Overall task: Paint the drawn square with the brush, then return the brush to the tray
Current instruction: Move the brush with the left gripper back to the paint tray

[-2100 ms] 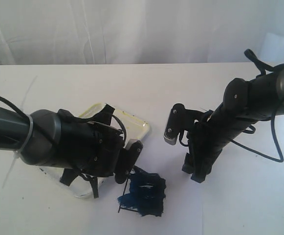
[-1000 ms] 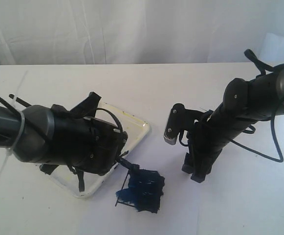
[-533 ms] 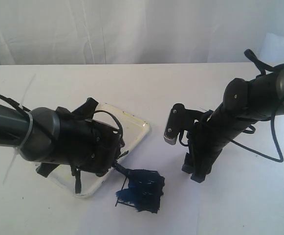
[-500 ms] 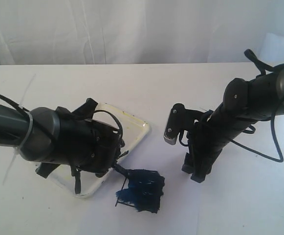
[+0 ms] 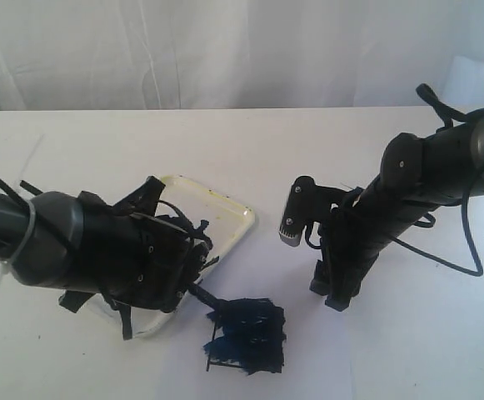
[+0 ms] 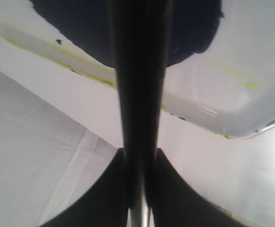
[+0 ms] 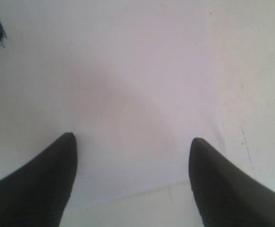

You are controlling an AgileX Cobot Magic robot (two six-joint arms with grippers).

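One brush sits pinched in the left gripper above the tray; right gripper stands wide.

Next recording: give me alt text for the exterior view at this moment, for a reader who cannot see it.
The left gripper holds the brush slanting down to the upper left edge of the drawn square, which is smeared dark blue. The white tray lies partly hidden under that arm, and the right gripper hangs open and empty off to the right.
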